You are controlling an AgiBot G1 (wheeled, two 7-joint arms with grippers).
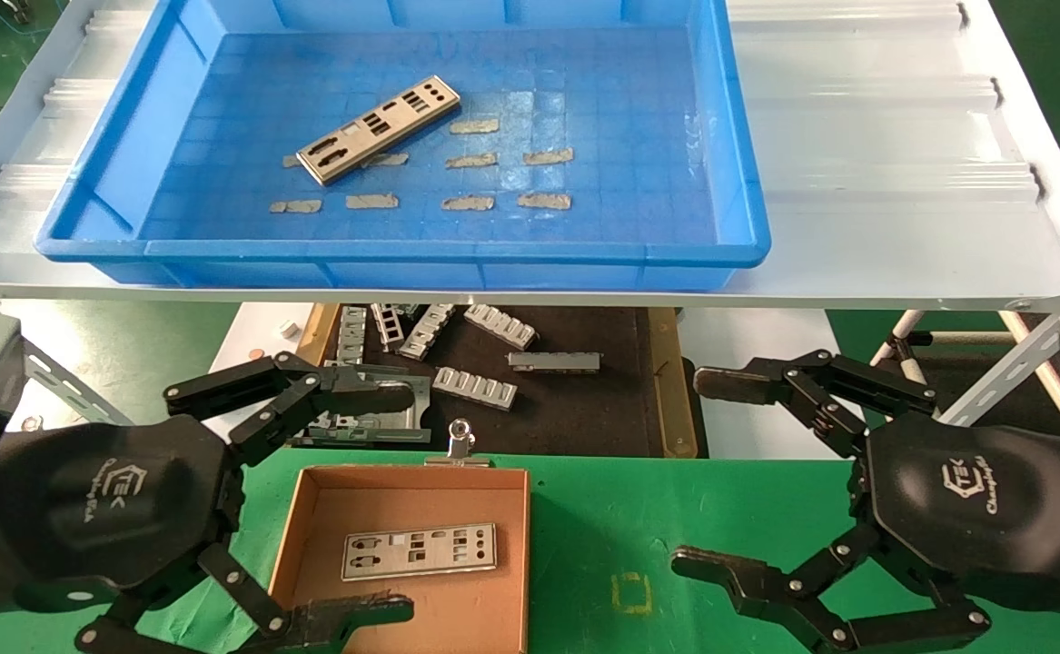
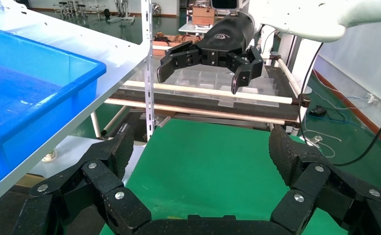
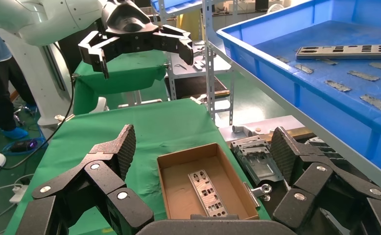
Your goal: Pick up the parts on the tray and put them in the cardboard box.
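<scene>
The tray (image 1: 130, 163) sits on a white shelf (image 1: 902, 182) at the far side of the scene. One part (image 1: 379, 129) lies on its grid floor, left of centre, at a slant, with its cut-outs facing up. Beige tape scraps (image 1: 502, 180) are spread over the floor near it; two of them show from under the plate's lower end.

The box (image 1: 307, 527) stands on the green mat (image 1: 675, 509) below the shelf, close to the robot, its binder clip (image 1: 460, 445) on the far edge. A second part (image 1: 420, 550) lies flat on the box floor, roughly parallel to the far wall.

The left gripper (image 1: 407, 498) hangs over the left side of the box with its fingers spread wide, one fingertip beyond the far left corner and the other over the near edge. It holds nothing. The right gripper (image 1: 696, 470) hovers over the mat to the right of the box, well apart from it, also spread wide and empty.

Behind the box, under the shelf, a dark board (image 1: 584, 400) carries several ribbed grey brackets (image 1: 475, 387).
</scene>
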